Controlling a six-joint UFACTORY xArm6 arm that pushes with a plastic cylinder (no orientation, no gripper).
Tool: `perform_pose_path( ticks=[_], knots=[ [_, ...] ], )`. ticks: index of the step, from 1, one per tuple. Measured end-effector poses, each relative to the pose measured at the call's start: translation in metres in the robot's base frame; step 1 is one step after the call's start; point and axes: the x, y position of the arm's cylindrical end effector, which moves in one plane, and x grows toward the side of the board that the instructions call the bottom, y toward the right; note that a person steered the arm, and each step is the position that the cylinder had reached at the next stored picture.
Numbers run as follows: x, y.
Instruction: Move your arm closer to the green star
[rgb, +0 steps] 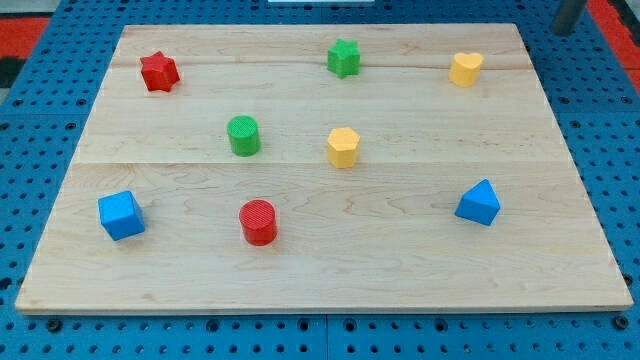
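The green star (343, 57) sits near the view's top, a little right of centre, on the wooden board (420, 250). My tip (567, 31) shows as a dark rod end at the view's top right, just beyond the board's top right corner. It is far to the right of the green star and slightly above it. The yellow heart (465, 69) lies between the star and my tip. The tip touches no block.
A red star (159, 72) is at the top left. A green cylinder (243, 135) and a yellow hexagon block (343, 146) are mid-board. A blue cube (121, 215), a red cylinder (258, 222) and a blue triangular block (479, 203) lie lower down.
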Motion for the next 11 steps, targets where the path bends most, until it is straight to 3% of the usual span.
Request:
perform_pose_path(
  ticks=[2,4,9,11],
  knots=[
    [-0.006,-0.013],
    [-0.01,-0.068],
    [-0.005,-0.314],
    [0.01,-0.311]
  ],
)
